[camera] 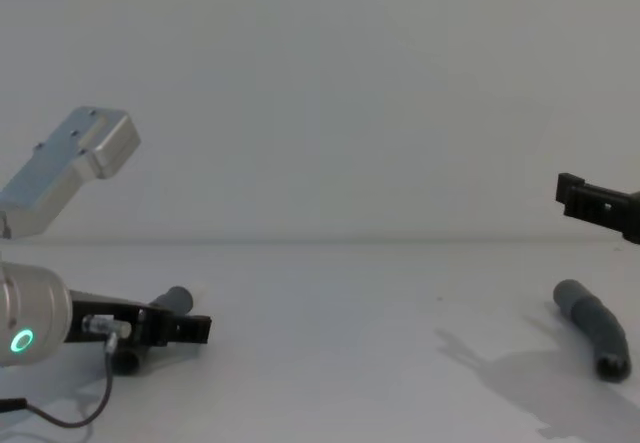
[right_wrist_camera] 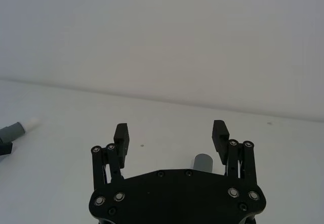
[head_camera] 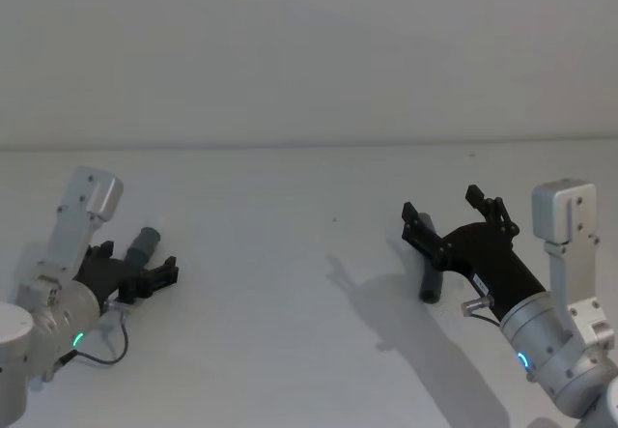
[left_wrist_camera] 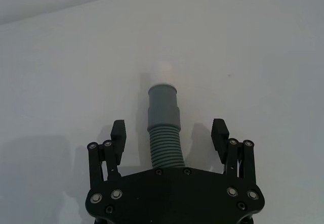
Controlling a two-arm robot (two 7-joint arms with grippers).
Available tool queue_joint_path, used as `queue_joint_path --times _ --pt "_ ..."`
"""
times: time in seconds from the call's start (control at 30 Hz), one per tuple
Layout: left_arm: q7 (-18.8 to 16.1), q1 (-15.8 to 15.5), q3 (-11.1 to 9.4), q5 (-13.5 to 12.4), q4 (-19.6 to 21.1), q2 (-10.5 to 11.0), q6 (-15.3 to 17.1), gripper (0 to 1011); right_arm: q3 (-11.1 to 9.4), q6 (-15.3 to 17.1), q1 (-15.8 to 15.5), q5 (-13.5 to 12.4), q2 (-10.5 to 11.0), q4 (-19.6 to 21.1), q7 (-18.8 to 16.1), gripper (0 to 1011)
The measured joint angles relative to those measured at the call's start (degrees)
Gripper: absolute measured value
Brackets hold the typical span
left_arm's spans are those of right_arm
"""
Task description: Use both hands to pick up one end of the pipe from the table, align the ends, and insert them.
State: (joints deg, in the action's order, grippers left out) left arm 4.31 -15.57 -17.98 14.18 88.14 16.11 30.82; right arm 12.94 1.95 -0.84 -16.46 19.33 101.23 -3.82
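While both hose pieces lie flat on the white tabletop (head_camera: 290, 312), well apart, each arm stands at its own piece. At the tabletop's left side, the left claw (left_wrist_camera: 169, 129) sits low, its wrist marked by a green ring light (camera: 20, 341). Its jaws are spread wide, one on either side of the hose piece (left_wrist_camera: 164, 133), with a gap showing on both sides and neither jaw touching it. The corrugated body runs out from under the claw's palm, and the smooth grey cuff (left_wrist_camera: 163, 105) points away from the claw, towards the far edge of the tabletop.

At the right side, the right claw (head_camera: 442, 204) is likewise released, jaws wide apart and gripping nothing. The chest view shows it raised clear of the tabletop, with the second hose piece (camera: 592, 325) lying beneath it. One rounded grey end (right_wrist_camera: 203, 162) of that piece shows just past the claw's palm, near one jaw.
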Motion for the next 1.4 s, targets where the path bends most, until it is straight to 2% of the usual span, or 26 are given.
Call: queue_joint_path --times 0.57,1.4 --pt "-1.7 -0.39 1.71 0.28 -0.82 -2.53 2.23 1003 0.0 0.0 0.0 0.0 0.0 0.0 0.0 1000" --pt "-2.21 -0.47 2.29 0.51 -1.12 -3.38 2.9 1003 0.0 0.0 0.0 0.0 0.0 0.0 0.0 1000"
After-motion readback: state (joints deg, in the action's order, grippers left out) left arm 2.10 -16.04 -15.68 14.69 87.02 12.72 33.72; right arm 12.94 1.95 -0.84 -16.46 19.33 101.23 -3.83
